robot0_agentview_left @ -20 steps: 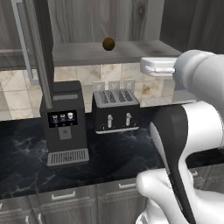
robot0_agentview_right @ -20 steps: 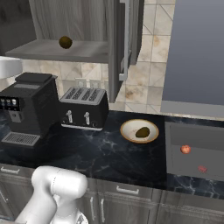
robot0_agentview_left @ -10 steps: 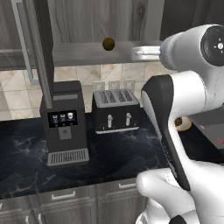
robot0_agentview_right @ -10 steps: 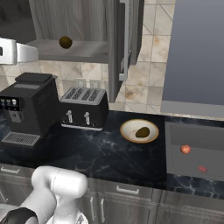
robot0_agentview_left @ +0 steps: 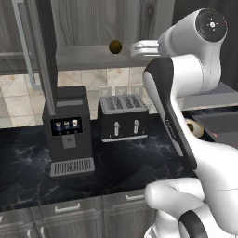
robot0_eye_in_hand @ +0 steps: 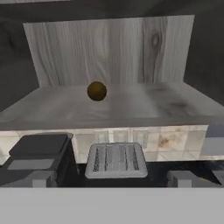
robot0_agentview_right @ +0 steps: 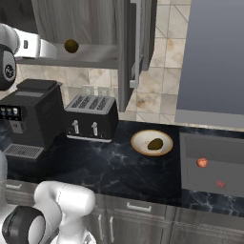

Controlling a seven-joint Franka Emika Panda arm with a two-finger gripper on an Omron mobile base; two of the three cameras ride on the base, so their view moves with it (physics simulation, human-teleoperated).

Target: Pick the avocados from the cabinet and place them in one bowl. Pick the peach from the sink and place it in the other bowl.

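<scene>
One avocado [robot0_agentview_left: 115, 46] [robot0_agentview_right: 71, 45] [robot0_eye_in_hand: 96, 91] lies on the shelf of the open cabinet [robot0_agentview_left: 88, 58] [robot0_agentview_right: 95, 56] [robot0_eye_in_hand: 131, 107]. My gripper [robot0_agentview_left: 135, 49] [robot0_agentview_right: 59, 49] hovers level with the shelf, just beside this avocado and apart from it, open and holding nothing. In the hand view the avocado lies straight ahead, above the middle. A second avocado [robot0_agentview_right: 155, 144] rests in the tan bowl [robot0_agentview_right: 140, 145] [robot0_agentview_left: 189, 124] on the counter. The orange-red peach [robot0_agentview_right: 202, 162] lies in the dark sink [robot0_agentview_right: 190, 176].
A black toaster [robot0_agentview_left: 123, 116] [robot0_agentview_right: 91, 116] [robot0_eye_in_hand: 116, 159] and a coffee machine [robot0_agentview_left: 67, 130] [robot0_agentview_right: 31, 116] stand on the counter below the shelf. The cabinet door [robot0_agentview_right: 129, 47] with its bar handle [robot0_agentview_right: 138, 43] hangs open right of the shelf.
The arm has swung up toward the cabinet shelf, bringing the hand close to the avocado there. The jaws have stayed open. The fruit and bowl have not moved.
</scene>
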